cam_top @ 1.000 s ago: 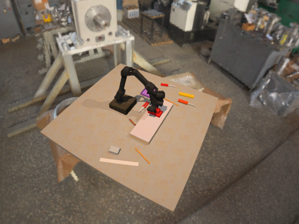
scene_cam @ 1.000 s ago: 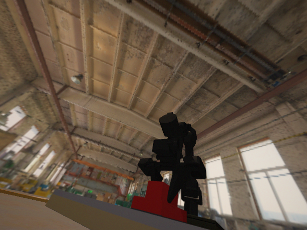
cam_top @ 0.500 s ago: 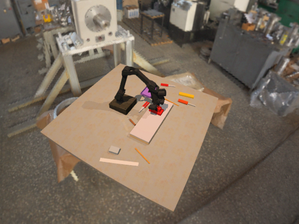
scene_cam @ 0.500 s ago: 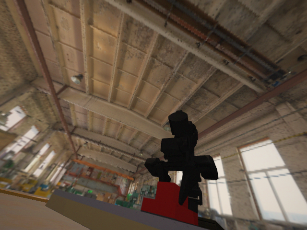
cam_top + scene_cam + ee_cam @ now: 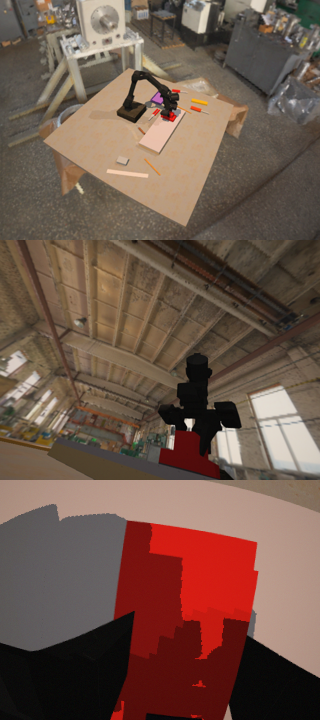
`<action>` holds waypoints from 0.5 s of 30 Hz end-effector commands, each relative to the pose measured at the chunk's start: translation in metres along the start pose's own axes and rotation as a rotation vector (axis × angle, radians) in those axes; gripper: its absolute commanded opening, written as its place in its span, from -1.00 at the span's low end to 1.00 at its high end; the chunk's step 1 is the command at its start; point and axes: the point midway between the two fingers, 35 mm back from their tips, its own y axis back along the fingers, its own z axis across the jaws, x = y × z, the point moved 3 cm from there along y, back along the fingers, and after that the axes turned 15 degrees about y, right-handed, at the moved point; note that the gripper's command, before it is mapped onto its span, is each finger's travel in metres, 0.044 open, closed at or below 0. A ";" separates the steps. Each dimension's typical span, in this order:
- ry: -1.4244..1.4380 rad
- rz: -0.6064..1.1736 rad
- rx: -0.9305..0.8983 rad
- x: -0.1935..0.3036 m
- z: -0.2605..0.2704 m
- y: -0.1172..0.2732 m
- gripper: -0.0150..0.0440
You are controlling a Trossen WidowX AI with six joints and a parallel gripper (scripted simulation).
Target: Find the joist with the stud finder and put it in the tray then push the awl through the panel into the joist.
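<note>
The red stud finder (image 5: 172, 118) (image 5: 186, 449) (image 5: 215, 570) stands upright on the pale pink floor panel (image 5: 161, 135) (image 5: 85, 463) (image 5: 290, 555), near its far end, with no visible gap beneath it. My gripper (image 5: 168, 113) (image 5: 193, 440) (image 5: 180, 626) is shut on its raised middle part, one finger on each side. The purple tray (image 5: 156, 99) lies behind the panel's far end, partly hidden by my arm. A tool with a brown handle (image 5: 141, 130) and a thin tip, apparently the awl, lies beside the panel's left edge. The joist is hidden, and no hole is visible in the panel.
Red-handled pliers (image 5: 156, 112) lie between the arm's base (image 5: 131, 111) and panel. A red screwdriver (image 5: 176, 90), an orange-red screwdriver (image 5: 195, 109), a yellow bar (image 5: 199, 101) and a pencil (image 5: 185, 110) lie beyond. A grey block (image 5: 122, 160), pale strip (image 5: 127, 173) and another pencil (image 5: 152, 167) lie in front.
</note>
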 end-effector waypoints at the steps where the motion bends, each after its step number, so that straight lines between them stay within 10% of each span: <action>1: 0.000 0.001 -0.001 -0.004 0.010 -0.001 -0.49; 15: 0.000 0.001 -0.003 -0.010 0.033 -0.001 -0.49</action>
